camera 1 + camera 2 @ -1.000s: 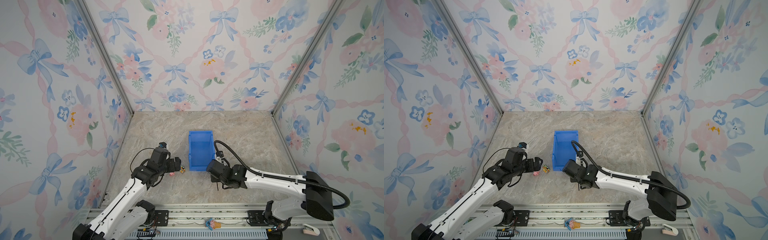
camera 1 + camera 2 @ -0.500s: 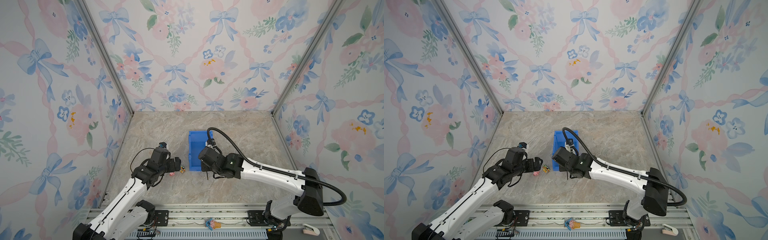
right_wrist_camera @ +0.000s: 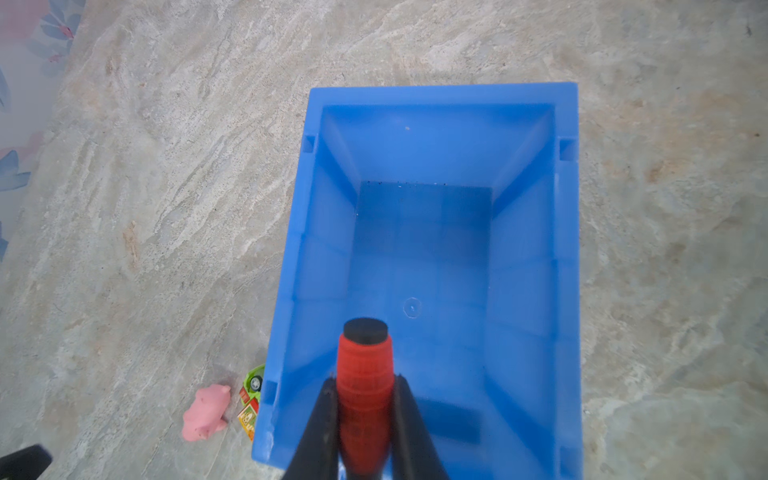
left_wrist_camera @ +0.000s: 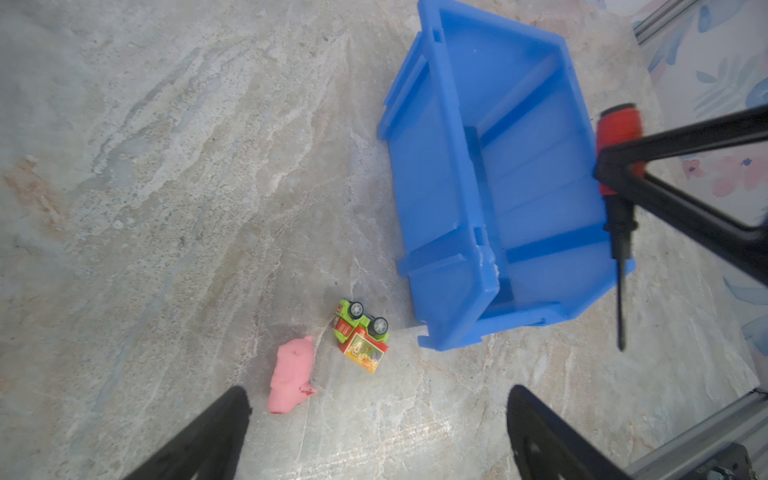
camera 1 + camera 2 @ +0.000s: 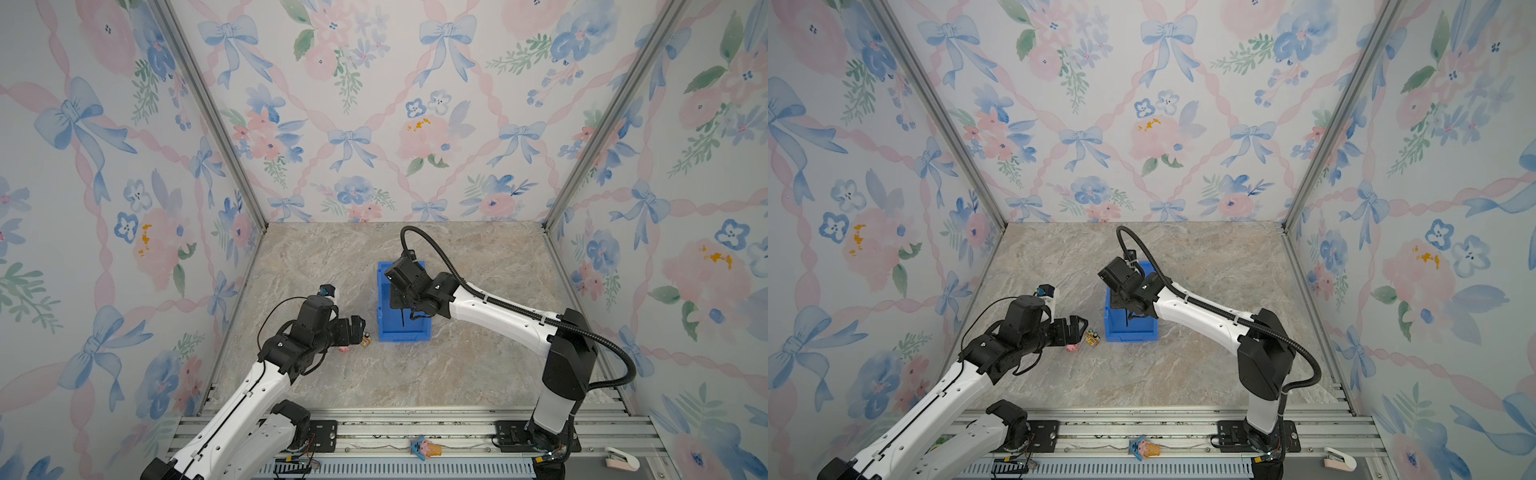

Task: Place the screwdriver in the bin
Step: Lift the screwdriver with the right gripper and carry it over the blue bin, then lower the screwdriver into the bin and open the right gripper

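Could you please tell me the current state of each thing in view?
screwdriver: gripped by its red handle, shaft pointing down over the bin.
bin: upright on the table, nothing inside.
right gripper: shut on the screwdriver.
left gripper: open, empty.
pink pig toy: lying on the table.
toy truck: tipped on its side by the bin.

The bin (image 3: pixel 532 232) is bright blue. The screwdriver (image 4: pixel 618 131) has a red ribbed handle, black end cap, black collar and dark shaft. Left of the bin, the pig toy (image 4: pixel 293 374) is plain pink; the toy truck (image 4: pixel 365 323) is lime green with a red-and-yellow printed box. The tabletop (image 5: pixel 457 365) is veined beige-grey marble. The walls (image 5: pixel 374 104) show blue bows, pink ribbons and flowers on pale ground. The arms (image 5: pixel 490 309) are white and black.
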